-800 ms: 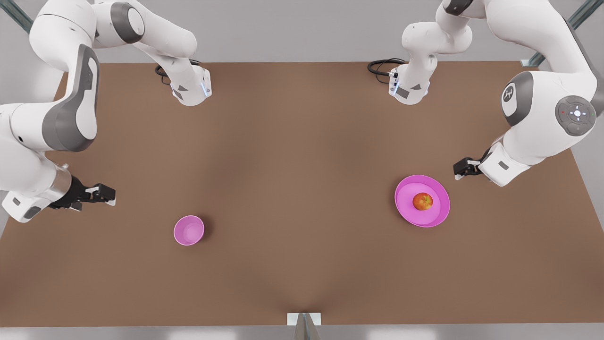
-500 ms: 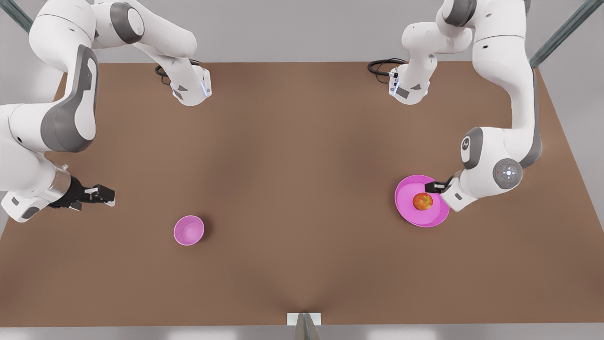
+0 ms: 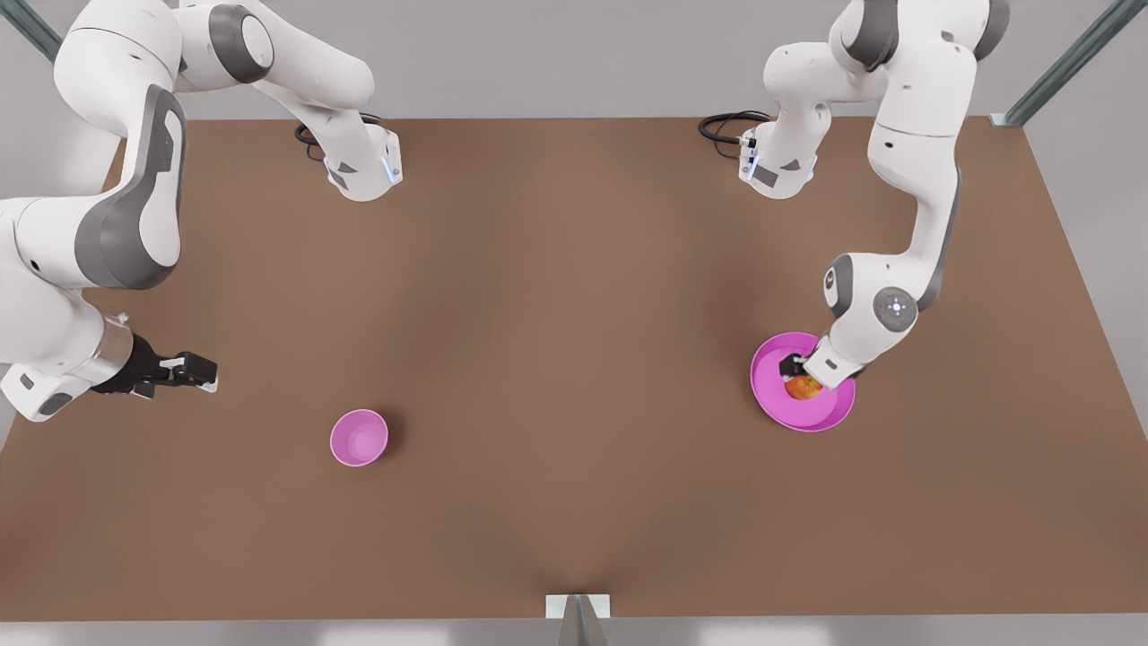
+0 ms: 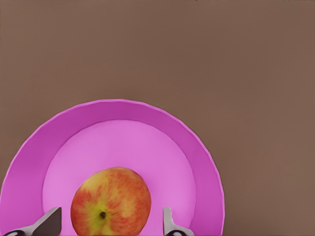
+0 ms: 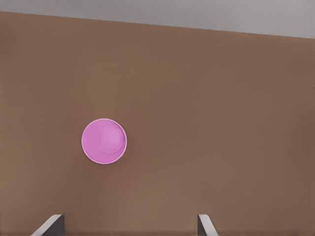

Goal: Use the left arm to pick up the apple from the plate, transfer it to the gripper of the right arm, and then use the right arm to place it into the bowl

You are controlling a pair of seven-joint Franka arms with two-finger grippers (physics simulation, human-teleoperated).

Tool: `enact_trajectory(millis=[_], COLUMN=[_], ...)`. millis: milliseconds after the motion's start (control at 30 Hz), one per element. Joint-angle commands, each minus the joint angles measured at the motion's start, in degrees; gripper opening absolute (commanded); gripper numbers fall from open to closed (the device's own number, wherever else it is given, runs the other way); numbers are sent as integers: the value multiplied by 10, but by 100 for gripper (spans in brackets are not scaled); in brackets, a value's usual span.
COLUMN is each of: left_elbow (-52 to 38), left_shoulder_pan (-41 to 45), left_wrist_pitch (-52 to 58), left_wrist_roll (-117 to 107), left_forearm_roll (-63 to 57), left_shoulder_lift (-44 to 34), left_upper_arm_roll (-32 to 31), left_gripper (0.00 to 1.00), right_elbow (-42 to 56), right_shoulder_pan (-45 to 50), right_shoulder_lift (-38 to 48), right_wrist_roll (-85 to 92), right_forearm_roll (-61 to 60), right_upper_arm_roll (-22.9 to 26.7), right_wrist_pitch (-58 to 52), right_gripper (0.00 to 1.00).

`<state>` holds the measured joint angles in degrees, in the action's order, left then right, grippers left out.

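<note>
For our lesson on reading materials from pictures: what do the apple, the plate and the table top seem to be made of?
Apple: fruit skin, smooth; mottled red-orange with a yellow-green patch around the stem pit.
Plate: probably plastic or glazed ceramic; uniform magenta, smooth, without pattern.
Table top: matte brown board, perhaps laminate; flat, with no visible grain or glare.

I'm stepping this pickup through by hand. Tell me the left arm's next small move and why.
Probably lower the left hand a little further, then close. Its open fingers already straddle the small red-orange apple on the wide magenta plate, with gaps on both sides and no contact visible. The right hand waits open near the small deep magenta bowl.
</note>
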<state>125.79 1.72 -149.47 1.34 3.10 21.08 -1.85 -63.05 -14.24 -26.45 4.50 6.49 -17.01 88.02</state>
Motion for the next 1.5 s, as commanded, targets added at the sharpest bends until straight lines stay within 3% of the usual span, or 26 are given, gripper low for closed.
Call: enact_trajectory(millis=[0,267,667,733,1033,1167,1467], left_elbow=[-1,-5,26,26,13,13,13], left_shoulder_pan=[-2,-2,-5,-4,-3,-3,-1], left_wrist_pitch=[-70,-88,-86,-86,-86,-86,-87], left_wrist_roll=[10,10,11,11,11,11,11], left_forearm_roll=[-1,0,-1,-1,-2,-2,-1], left_shoulder_lift=[9,48,36,36,43,44,54], left_upper_arm_roll=[0,-1,0,0,0,0,-1], left_gripper=[100,100,100,95,95,84,83], right_elbow=[0,1,1,0,1,0,0], right_shoulder_pan=[0,2,3,3,1,1,-3], right_shoulder_lift=[1,1,1,0,-1,-1,-1], right_wrist_roll=[-8,-8,-12,-12,-9,-9,-8], right_forearm_roll=[-1,-1,-3,-3,-3,-4,-19], right_upper_arm_roll=[0,0,-1,-1,0,0,1], right_wrist_pitch=[0,0,0,0,0,0,0], right_gripper=[100,100,100,100,100,100,100])
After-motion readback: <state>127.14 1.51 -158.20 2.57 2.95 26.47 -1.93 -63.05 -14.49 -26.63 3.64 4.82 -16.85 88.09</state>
